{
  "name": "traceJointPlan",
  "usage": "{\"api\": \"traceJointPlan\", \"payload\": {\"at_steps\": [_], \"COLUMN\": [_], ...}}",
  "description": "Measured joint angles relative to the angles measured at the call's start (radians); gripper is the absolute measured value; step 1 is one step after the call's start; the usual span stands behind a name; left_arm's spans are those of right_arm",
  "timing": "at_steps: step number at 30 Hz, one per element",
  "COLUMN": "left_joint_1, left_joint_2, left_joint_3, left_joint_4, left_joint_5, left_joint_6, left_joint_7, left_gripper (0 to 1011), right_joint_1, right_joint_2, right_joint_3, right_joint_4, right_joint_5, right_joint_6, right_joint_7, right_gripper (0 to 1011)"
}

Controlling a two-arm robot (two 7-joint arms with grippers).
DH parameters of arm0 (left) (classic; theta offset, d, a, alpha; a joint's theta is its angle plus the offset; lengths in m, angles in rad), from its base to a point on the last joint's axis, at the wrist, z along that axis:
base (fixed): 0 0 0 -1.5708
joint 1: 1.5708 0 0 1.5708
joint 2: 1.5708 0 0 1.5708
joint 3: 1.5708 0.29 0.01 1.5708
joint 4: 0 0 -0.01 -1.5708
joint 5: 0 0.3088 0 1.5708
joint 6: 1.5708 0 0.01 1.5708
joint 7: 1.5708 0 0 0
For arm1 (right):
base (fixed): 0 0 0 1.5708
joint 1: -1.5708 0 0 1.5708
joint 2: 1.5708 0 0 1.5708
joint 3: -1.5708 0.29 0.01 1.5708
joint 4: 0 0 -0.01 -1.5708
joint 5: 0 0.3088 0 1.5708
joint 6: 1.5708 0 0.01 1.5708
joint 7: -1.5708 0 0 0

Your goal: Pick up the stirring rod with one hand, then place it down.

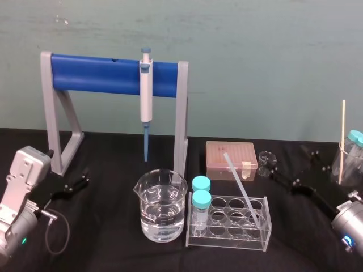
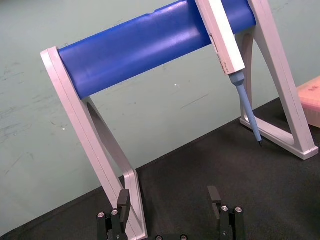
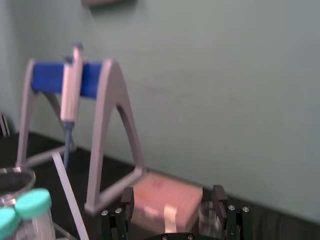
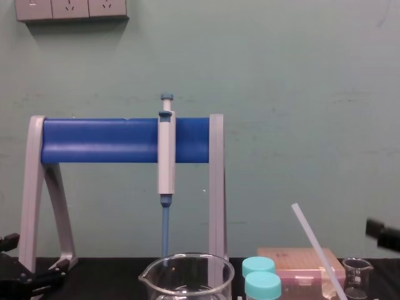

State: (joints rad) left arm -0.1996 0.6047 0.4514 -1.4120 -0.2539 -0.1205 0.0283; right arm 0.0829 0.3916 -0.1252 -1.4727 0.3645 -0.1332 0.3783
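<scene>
The stirring rod (image 1: 243,190) is a thin translucent whitish stick leaning in the clear tube rack (image 1: 249,238), its top tilted back toward the left. It also shows in the chest view (image 4: 315,247) and the right wrist view (image 3: 70,195). My right gripper (image 1: 295,170) hovers open to the right of the rack, a short way from the rod, with nothing between its fingers (image 3: 218,196). Farther left, my left gripper (image 1: 76,182) rests low near the stand's foot, open and empty (image 2: 169,200).
A water-filled beaker (image 1: 160,212) stands left of the rack, which holds two teal-capped vials (image 1: 201,199). Behind are a pink tip box (image 1: 231,160), a small beaker (image 1: 265,163) and the blue-barred stand (image 1: 102,75) with a hanging pipette (image 1: 146,96). Capped tubes and a wooden stick (image 1: 342,141) sit far right.
</scene>
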Motion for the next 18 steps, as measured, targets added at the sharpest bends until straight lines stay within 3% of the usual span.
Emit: {"api": "traceJointPlan", "payload": {"at_steps": [2, 5, 18], "left_joint_1": [0.0, 0.0, 0.0], "left_joint_2": [0.0, 0.0, 0.0], "left_joint_3": [0.0, 0.0, 0.0], "left_joint_4": [0.0, 0.0, 0.0], "left_joint_5": [0.0, 0.0, 0.0], "left_joint_6": [0.0, 0.0, 0.0], "left_joint_7": [0.0, 0.0, 0.0], "left_gripper": [1000, 1000, 1001], "right_joint_1": [0.003, 0.007, 0.01], "right_joint_2": [0.004, 0.006, 0.006], "right_joint_3": [-0.006, -0.013, -0.015], "right_joint_4": [0.002, 0.007, 0.012], "right_joint_5": [-0.003, -0.008, -0.007], "right_joint_6": [0.051, 0.085, 0.093], "right_joint_7": [-0.013, -0.022, -0.022], "right_gripper": [1003, 1003, 1003]}}
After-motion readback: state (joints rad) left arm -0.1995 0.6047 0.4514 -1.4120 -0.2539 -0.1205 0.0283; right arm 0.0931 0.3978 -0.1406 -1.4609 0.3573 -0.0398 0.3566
